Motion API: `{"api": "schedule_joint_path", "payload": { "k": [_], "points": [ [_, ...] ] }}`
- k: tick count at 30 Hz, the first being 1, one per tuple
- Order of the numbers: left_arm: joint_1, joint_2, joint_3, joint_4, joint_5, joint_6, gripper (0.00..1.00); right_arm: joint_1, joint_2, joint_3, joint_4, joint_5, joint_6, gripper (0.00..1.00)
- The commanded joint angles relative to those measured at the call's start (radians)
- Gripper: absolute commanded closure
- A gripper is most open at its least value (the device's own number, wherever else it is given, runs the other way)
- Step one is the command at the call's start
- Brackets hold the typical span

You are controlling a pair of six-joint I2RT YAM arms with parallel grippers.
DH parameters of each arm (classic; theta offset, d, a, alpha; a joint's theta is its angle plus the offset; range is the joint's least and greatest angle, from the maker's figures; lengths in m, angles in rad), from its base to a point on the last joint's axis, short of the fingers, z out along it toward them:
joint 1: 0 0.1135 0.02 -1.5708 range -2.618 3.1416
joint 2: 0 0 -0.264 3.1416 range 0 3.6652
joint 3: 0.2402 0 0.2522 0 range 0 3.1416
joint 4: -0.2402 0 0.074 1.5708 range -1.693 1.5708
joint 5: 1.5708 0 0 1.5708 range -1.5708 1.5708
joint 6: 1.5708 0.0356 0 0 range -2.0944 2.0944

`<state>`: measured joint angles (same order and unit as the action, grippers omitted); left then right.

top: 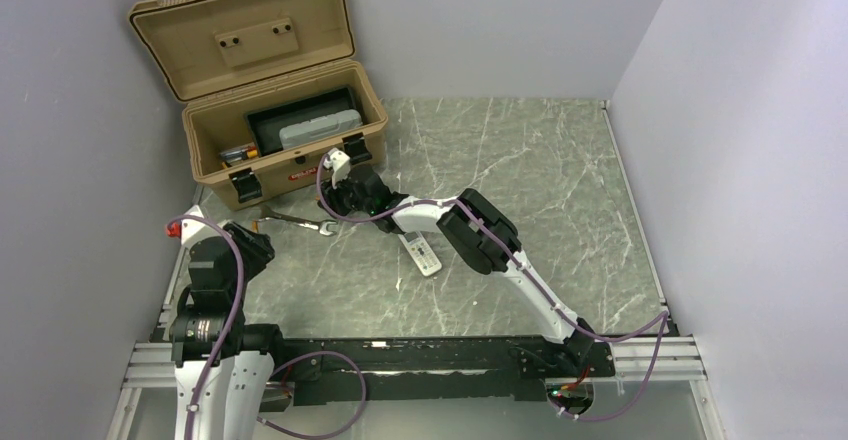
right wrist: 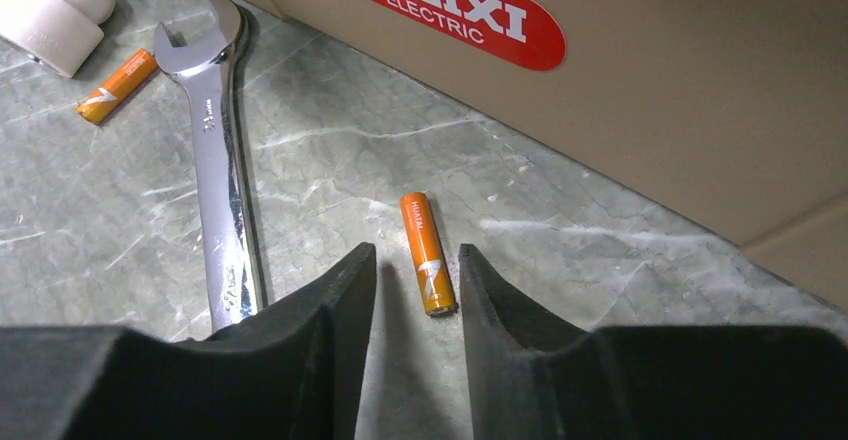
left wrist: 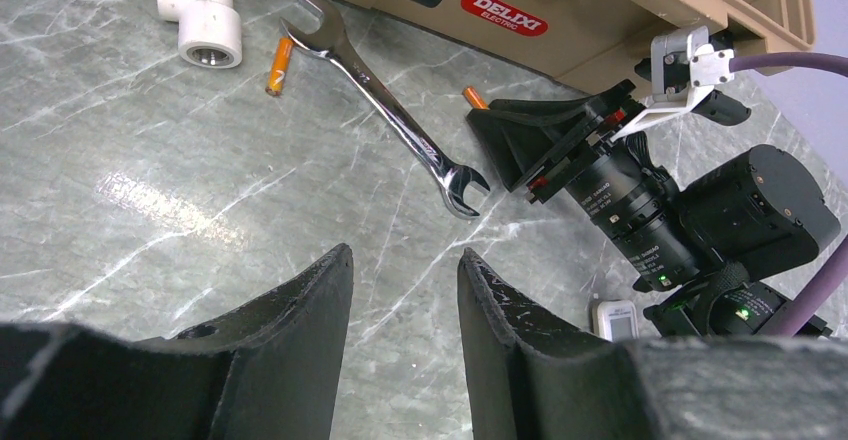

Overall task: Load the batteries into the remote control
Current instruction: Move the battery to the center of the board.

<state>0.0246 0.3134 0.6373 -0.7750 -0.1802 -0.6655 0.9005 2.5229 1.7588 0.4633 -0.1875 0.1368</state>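
An orange battery [right wrist: 427, 252] lies on the marble table just in front of the toolbox. My right gripper [right wrist: 416, 250] is low over it, open, with the battery's near end between the fingertips, close to the right finger and apart from the left one. A second battery [right wrist: 117, 85] lies further left, between the wrench and a white pipe elbow. The white remote control [top: 422, 256] lies on the table under the right arm's forearm. At the table's left, my left gripper [left wrist: 405, 252] hangs open over bare marble, holding nothing.
The tan toolbox [top: 300, 175] stands open at the back left, its front wall right behind the batteries. A steel wrench [right wrist: 220, 160] lies left of the right gripper. The white pipe elbow [left wrist: 205, 25] sits beyond the second battery.
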Motion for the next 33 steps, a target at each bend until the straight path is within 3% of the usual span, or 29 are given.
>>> {"api": "schedule_joint_path", "payload": {
  "k": [1,17,33],
  "points": [
    [-0.002,0.014,0.024,0.034,0.008,0.012,0.52,0.008,0.031,0.008,-0.038,0.009,0.009,0.65],
    [-0.002,0.006,0.018,0.028,-0.001,0.017,0.52,0.011,-0.002,-0.077,0.033,-0.023,-0.001,0.89],
    [-0.002,-0.013,0.008,0.024,0.010,0.008,0.52,0.011,-0.239,-0.379,0.117,0.017,-0.029,0.94]
  ]
}}
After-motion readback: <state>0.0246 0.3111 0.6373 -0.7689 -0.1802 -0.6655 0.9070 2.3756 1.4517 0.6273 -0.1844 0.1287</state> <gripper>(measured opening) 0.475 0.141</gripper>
